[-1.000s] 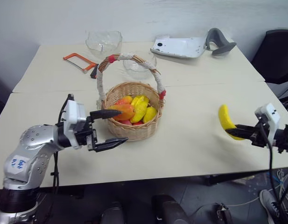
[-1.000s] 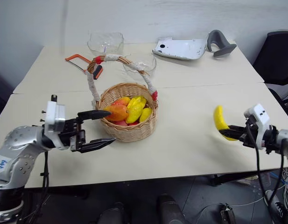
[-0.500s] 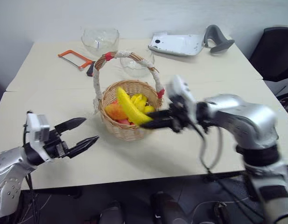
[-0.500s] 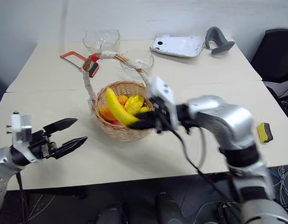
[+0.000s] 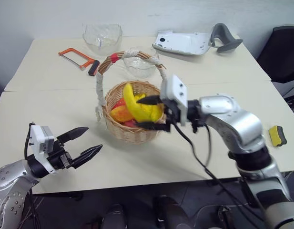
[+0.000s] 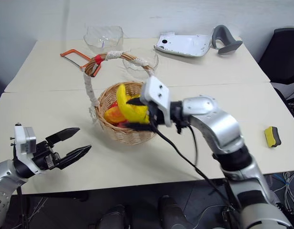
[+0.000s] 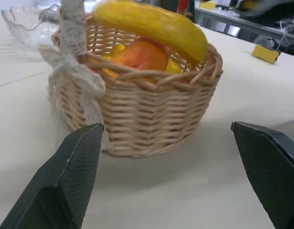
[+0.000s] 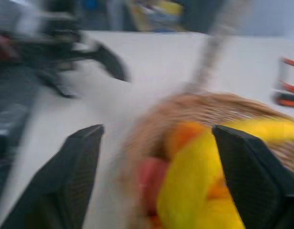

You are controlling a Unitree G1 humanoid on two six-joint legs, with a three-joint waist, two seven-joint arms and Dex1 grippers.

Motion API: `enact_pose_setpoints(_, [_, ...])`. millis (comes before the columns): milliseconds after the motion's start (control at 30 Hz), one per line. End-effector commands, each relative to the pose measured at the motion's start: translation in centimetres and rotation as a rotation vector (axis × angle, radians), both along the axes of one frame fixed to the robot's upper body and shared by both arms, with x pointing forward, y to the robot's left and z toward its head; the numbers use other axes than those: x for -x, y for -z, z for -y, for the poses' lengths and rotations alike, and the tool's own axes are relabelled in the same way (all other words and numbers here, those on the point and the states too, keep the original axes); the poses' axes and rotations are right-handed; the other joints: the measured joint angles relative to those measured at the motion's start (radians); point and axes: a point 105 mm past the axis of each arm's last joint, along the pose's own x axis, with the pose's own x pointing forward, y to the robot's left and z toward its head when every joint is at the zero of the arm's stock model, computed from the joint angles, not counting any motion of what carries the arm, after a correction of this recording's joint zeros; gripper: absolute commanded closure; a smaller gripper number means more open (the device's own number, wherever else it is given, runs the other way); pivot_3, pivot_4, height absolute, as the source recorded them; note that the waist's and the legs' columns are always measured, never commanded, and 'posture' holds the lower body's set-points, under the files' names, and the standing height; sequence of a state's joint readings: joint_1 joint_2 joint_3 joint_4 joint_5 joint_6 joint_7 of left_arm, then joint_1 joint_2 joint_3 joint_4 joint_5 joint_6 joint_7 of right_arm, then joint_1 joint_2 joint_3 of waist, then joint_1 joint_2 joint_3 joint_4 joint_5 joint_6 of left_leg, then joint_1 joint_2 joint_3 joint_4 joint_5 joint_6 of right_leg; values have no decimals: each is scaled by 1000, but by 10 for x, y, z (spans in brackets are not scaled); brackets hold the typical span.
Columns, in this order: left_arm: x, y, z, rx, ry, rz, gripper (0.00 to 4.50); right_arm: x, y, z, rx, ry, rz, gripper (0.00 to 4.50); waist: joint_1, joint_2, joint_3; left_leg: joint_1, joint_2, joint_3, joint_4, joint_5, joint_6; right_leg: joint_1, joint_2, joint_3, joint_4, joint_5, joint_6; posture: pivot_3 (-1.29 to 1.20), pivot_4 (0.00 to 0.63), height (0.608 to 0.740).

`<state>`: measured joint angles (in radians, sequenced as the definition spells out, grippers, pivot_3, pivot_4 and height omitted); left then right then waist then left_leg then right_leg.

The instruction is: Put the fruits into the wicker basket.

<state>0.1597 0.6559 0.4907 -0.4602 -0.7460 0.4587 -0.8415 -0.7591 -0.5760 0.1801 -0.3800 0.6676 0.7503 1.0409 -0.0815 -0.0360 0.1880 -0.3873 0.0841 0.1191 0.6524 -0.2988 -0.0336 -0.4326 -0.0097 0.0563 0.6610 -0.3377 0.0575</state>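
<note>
The wicker basket [image 5: 131, 134] stands mid-table, its arched handle [image 5: 100, 86] upright. Inside it lie an orange-red mango [image 5: 119, 113] and other yellow fruits. A banana [image 5: 135, 106] rests on top of them, slanting across the rim. My right gripper [image 5: 147, 112] reaches in from the right, open, with its fingers wide on either side of the banana. In the left wrist view the banana [image 7: 156, 24] lies over the mango [image 7: 139, 55]. At the table's front left my left gripper [image 5: 93, 138] is open and holds nothing, a short way from the basket.
A yellow-and-black sponge [image 5: 277, 135] lies near the right edge. Two glass bowls [image 5: 103, 38] [image 5: 137, 66] and an orange hacksaw [image 5: 80, 61] sit behind the basket. Further back there is a white device [image 5: 182, 46] with a grey handle [image 5: 225, 40]. A dark chair [image 5: 285, 52] stands at the right.
My right arm swung left with the banana from the table's right side to the basket, and its fingers spread apart. My left gripper drew back from the basket toward the front left.
</note>
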Motion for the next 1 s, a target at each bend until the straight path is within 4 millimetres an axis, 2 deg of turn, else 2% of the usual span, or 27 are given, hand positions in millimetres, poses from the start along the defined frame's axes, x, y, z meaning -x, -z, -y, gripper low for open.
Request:
enact_pose_setpoints(33, [2, -11, 2, -6, 14, 55, 0, 22, -8, 36, 20, -54, -142, 516, -1, 0, 0, 1, 0, 0, 1, -1, 2, 2, 0, 0, 0, 0, 0, 0, 150, 740])
enact_pose_setpoints(67, [2, -12, 3, -5, 16, 59, 0, 22, -5, 46, 47, -36, -173, 516, -1, 0, 0, 3, 0, 0, 1, -2, 5, 4, -1, 0, 0, 0, 0, 0, 150, 740])
enact_pose_setpoints(133, [2, -16, 3, 12, 22, 67, 0, -5, -7, 72, 21, 120, -165, 516, -4, 0, 0, 4, -2, 0, 2, -3, 6, 6, -2, 0, -1, 1, 1, 0, 150, 740])
enact_pose_setpoints(200, [2, -18, 5, 29, 36, 60, 0, -30, -9, 90, 0, 236, -111, 516, -7, 0, 0, 8, -2, 2, 3, -3, 7, 8, -1, 1, -1, 2, 0, 0, 150, 740])
enact_pose_setpoints(267, [2, -21, 8, 43, 59, 55, 0, -57, -15, 97, -31, 308, -23, 516, -7, 0, 0, 16, -2, 4, 0, -3, 7, 14, 0, 3, -1, 2, -1, 0, 150, 740])
enact_pose_setpoints(333, [0, -24, 10, 47, 75, 58, 0, -74, -19, 94, -64, 328, 8, 516, -12, 1, 1, 19, -2, 4, -1, -2, 6, 15, 1, 3, -1, 2, -2, 0, 150, 740])
enact_pose_setpoints(467, [-3, -29, 13, 56, 99, 68, 0, -100, -16, 60, -80, 279, 66, 516, -22, 1, 1, 18, 0, 3, -2, 2, -1, 14, 4, 3, 0, 1, -3, 0, 150, 740])
enact_pose_setpoints(600, [-4, -31, 13, 53, 93, 77, 0, -114, -9, 37, -82, 224, 68, 516, -27, 1, 1, 15, 1, 3, -4, 3, -3, 11, 3, 3, -1, 1, -3, 0, 150, 740])
enact_pose_setpoints(700, [-2, -29, 9, 50, 80, 70, 0, -102, -6, 27, -38, 81, 39, 1064, -24, 1, 1, 12, 0, 4, -3, 3, -3, 9, 1, 3, 0, 1, -2, 0, 150, 740])
enact_pose_setpoints(767, [-1, -28, 8, 48, 78, 67, 0, -95, -5, 26, -23, 24, 24, 1722, -24, 1, 1, 12, 0, 4, -3, 3, -2, 9, 1, 3, 0, 1, -2, 0, 150, 740])
enact_pose_setpoints(833, [0, -28, 9, 48, 75, 66, 0, -92, -4, 29, -18, 12, 24, 2365, -25, 1, 1, 12, 0, 4, -3, 3, -2, 9, 1, 2, 0, 1, -2, 0, 150, 740])
enact_pose_setpoints(1000, [1, -25, 12, 49, 78, 57, 0, -80, -2, 45, -15, 48, 148, 4012, -22, 1, 1, 13, 0, 3, -2, 3, -3, 9, 1, 2, 2, 1, -2, 0, 150, 740])
